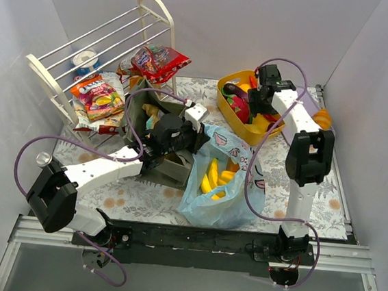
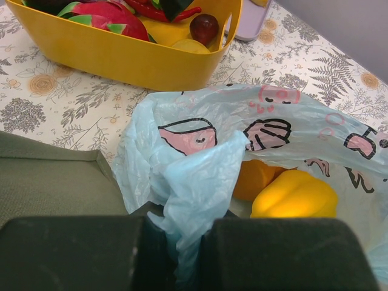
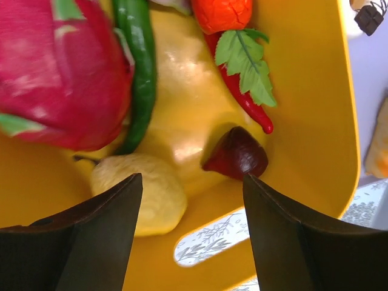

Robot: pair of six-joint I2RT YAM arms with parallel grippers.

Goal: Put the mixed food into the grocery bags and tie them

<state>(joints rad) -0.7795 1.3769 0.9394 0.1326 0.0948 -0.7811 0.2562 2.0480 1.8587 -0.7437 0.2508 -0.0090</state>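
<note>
- well, roughly midway by my reading: the thin light-blue translucent plastic bag with cartoon print [image 1: 219, 203] lies open mid-table, touching the boxy dark olive-green fabric tote [image 2: 48, 182], with yellow toy bananas [image 1: 211, 176] already inside.
- the left wrist view shows a glossy yellow pepper-shaped piece [image 2: 295, 195] and an orange piece [image 2: 254, 179] in that bag too.
- left gripper [image 2: 188, 242]: fingers clenched on a bunched fold of the bag's rim, holding the mouth up beside the tote.
- right gripper [image 3: 191, 182]: fingers spread, nothing between them, hanging over the yellow plastic tub [image 3: 315, 121] at about rim height. one finger is towards a pale yellow lumpy fruit [image 3: 145, 194], the other towards a small dark maroon fruit [image 3: 236, 154].
- not yet moved from the tub: a pink dragon fruit [image 3: 54, 73], a long green chilli [image 3: 142, 73], a red chilli [image 3: 242, 97].
- glossy snack packets [image 1: 101, 95] sit on the white wire rack [image 1: 47, 82] at far left, unbagged.
- i cannot tell what the tote holds.
- left to do, as i judge it: empty the tub, bag the packets, tie both bags; neither looks tied.
</note>
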